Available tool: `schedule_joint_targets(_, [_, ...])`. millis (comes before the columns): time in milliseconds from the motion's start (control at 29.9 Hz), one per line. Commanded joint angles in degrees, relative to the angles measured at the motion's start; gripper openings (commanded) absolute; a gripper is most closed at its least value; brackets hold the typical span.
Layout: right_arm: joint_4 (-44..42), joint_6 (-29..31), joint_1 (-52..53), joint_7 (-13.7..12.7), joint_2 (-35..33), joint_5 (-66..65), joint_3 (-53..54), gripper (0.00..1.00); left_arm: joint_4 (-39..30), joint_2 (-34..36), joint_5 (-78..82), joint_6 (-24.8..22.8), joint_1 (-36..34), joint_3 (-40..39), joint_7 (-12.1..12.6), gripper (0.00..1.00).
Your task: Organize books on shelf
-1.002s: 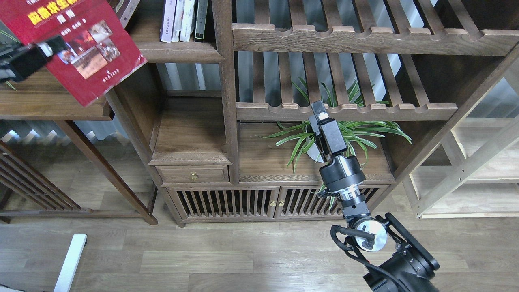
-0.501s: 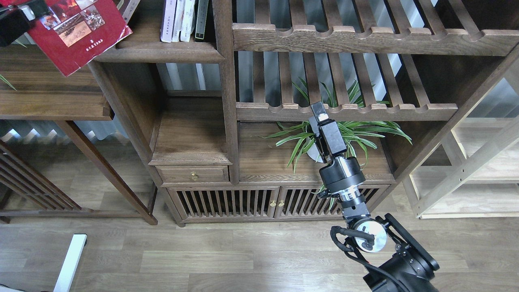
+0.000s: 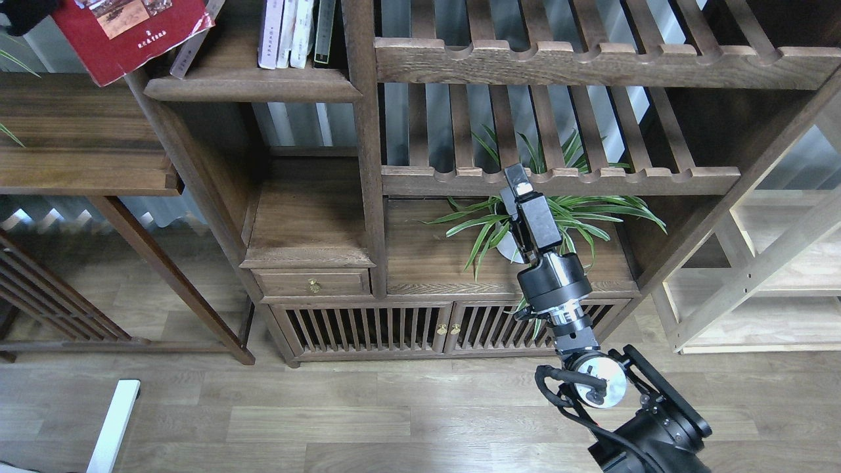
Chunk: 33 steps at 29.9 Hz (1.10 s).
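**A:** Judging by what stands on the shelf [image 3: 253,82], how far along is the sorting?

**B:** Partway, I'd say. A few slim books [image 3: 289,33] stand upright at the right end of that compartment, against the dark post. One more leans slanted [image 3: 194,39] near its left side. The thick red book [image 3: 131,33] is not shelved yet; it hangs tilted in the top left corner, overlapping the shelf's left front edge.

**A:** So what is left?

**B:** Getting the red one in beside the others, and probably straightening the leaning one. That's my reading only.

**A:** Who is holding the red book?

**B:** The left pincer [image 3: 26,13] is a dark shape at the frame's corner, touching the book's upper left. It seems to carry it, but its fingers are cut off by the edge, so I cannot tell if they are clamped or apart.

**A:** And the right arm?

**B:** It rises from the lower right, wrist bent forward, with the right pincer [image 3: 516,176] raised before the spider plant [image 3: 578,210] and just under the scalloped rail [image 3: 558,180]. It carries nothing. Seen edge-on, its fingers blend together, so their gap is unclear.
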Motion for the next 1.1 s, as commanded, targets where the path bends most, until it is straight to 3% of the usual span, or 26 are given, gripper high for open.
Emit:
schedule_joint_targets(0, [0.0,0.0,0.0,0.0,0.0,0.3,0.1,1.00,2.1,0.1,2.1,0.0,-5.4,3.3,0.0,0.17])
schedule_joint_targets(434, [0.0,0.0,0.0,0.0,0.0,0.9,0.1,1.00,9.7,-1.9,2.1,0.0,-12.6,9.7,0.0,0.17])
schedule_joint_targets(668, [0.1,0.0,0.0,0.0,0.0,0.9,0.2,1.00,15.1,-7.8,2.2,0.0,-19.3,16.2,0.0,0.17])
schedule_joint_targets(1069, [0.1,0.0,-0.5,0.0,0.0,0.9,1.1,1.00,21.0,-14.7,3.4,0.0,-24.9,20.7,0.0,0.17])
